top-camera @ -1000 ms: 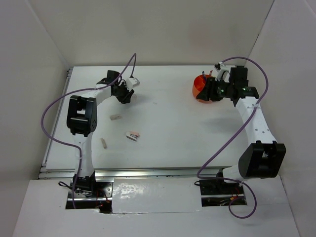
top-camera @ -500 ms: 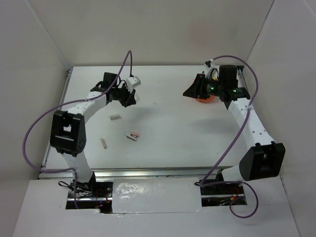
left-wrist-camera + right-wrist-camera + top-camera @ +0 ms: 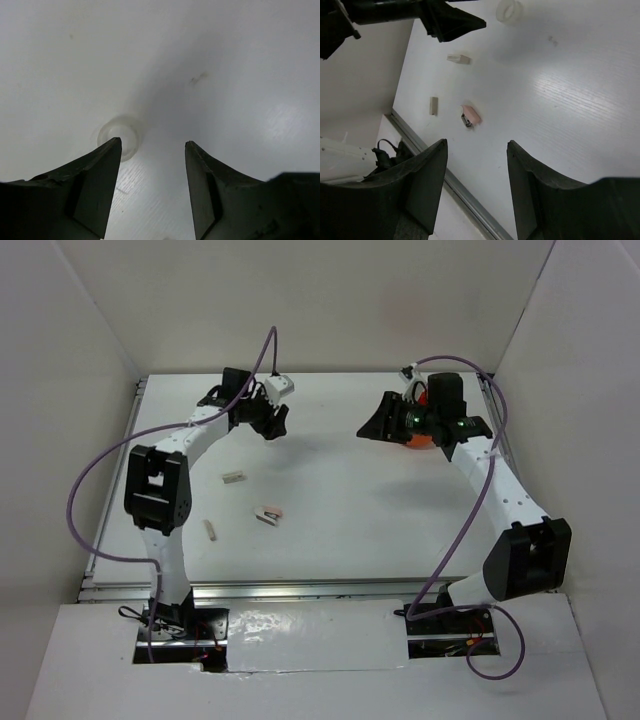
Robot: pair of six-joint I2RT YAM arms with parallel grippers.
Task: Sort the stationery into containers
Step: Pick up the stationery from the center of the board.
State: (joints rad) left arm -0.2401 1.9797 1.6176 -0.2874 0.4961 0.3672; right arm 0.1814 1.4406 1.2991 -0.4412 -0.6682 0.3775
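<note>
My left gripper [image 3: 272,426] is open low over the table just left of the middle. In the left wrist view [image 3: 152,142] a small white ring [image 3: 118,136] lies on the table just beyond its left fingertip, partly hidden by it. My right gripper [image 3: 370,428] is open and empty, raised left of the orange tub [image 3: 424,441], which the arm mostly hides. The right wrist view [image 3: 477,143] shows the ring [image 3: 510,10], a grey block [image 3: 458,59], a beige block [image 3: 434,105] and the pink-and-white eraser [image 3: 470,115]. The marker and pen are out of view.
The grey block [image 3: 233,477], the eraser [image 3: 268,514] and the beige block [image 3: 211,529] lie loose on the left half of the table. White walls enclose the table. A metal rail [image 3: 300,589] runs along its near edge.
My right gripper has swung left, away from the orange tub, and now faces the table's middle. My left gripper has shifted a little farther back and to the right.
</note>
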